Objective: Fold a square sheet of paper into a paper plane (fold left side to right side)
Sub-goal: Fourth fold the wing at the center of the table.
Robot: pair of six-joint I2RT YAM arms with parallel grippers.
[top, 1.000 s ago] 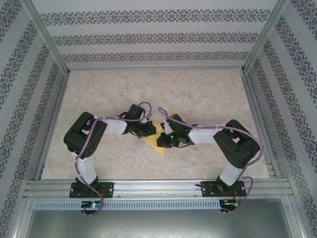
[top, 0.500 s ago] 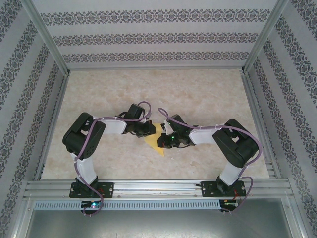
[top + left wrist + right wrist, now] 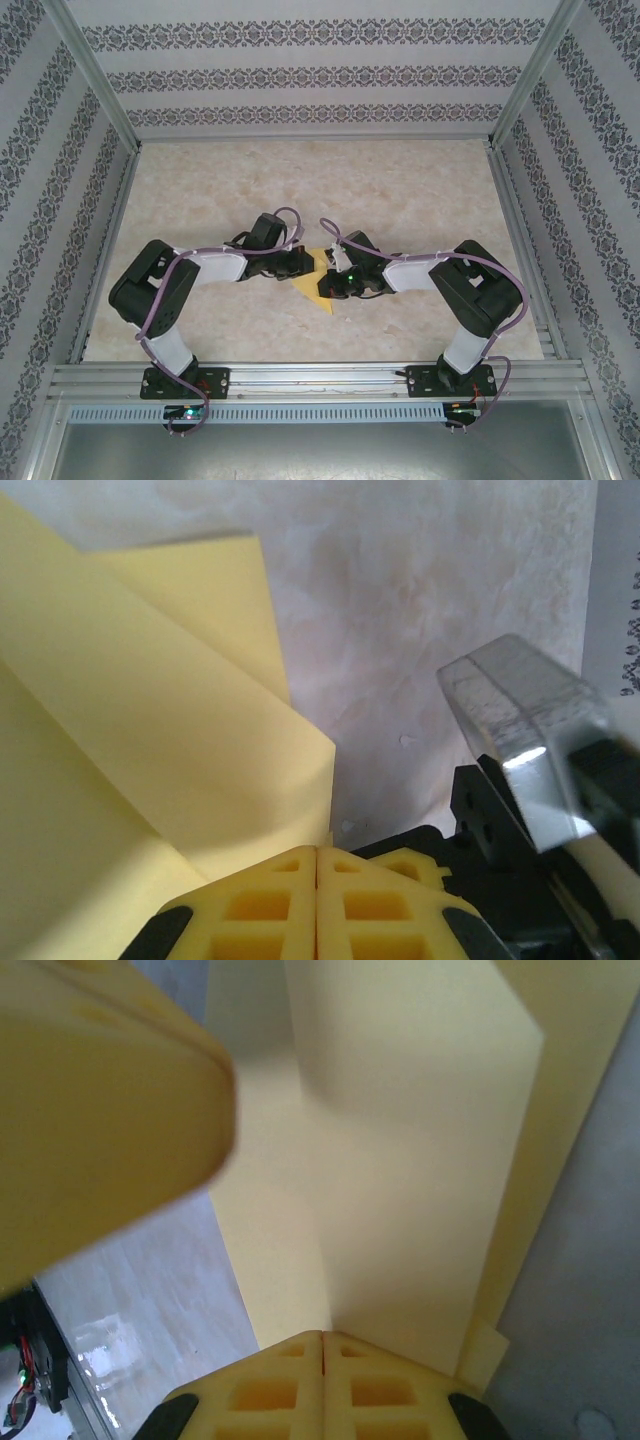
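The partly folded square sheet of paper (image 3: 315,295) lies mid-desk (image 3: 420,190), its long edge running far to near. The left fingers (image 3: 265,910) meet its far-left part and the right fingers (image 3: 265,1395) its right side. Both pairs are closed flat together, possibly gripping the paper.

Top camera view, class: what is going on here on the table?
Two robot arms are part-way through folding a yellow sheet of paper at the middle of the table. The sheet already has creases and overlapping flaps. Both arms reach in over it from either side. The left jaws and the right jaws are shut, with their tips right at the paper. Whether either actually pinches it cannot be told. It does not yet look like a finished plane.
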